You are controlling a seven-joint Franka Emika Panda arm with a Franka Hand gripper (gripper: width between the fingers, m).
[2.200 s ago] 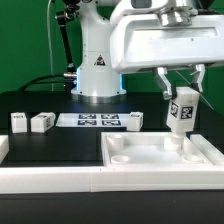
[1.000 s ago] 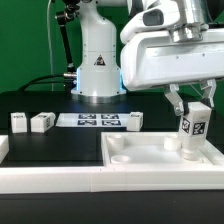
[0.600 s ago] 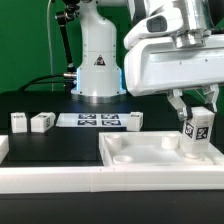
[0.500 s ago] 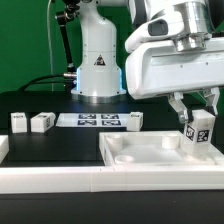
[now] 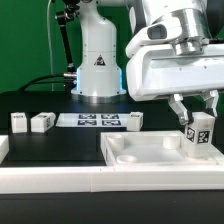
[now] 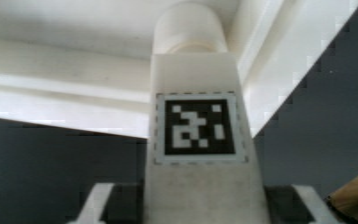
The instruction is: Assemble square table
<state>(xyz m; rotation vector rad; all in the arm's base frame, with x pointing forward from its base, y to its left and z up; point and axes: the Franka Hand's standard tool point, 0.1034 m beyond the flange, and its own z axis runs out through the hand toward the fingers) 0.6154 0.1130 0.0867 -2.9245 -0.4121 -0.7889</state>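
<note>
The white square table top (image 5: 140,152) with raised rim lies at the front on the exterior view's right. My gripper (image 5: 197,112) is shut on a white tagged leg block (image 5: 200,133) and holds it slightly tilted over the top's corner on the exterior view's right, its lower end at or in the corner socket. In the wrist view the leg (image 6: 197,110) runs from between my fingers (image 6: 108,204) down to the top's corner socket. Three more leg blocks stand on the black table: two (image 5: 19,122) (image 5: 42,122) on the exterior view's left and one (image 5: 135,120) behind the top.
The marker board (image 5: 90,121) lies flat in front of the robot base (image 5: 97,60). A long white rail (image 5: 60,180) borders the front of the workspace.
My gripper has carried the leg block toward the exterior view's right and lowered it from the top's middle area to the corner on that side; over the last half second it barely moved.
</note>
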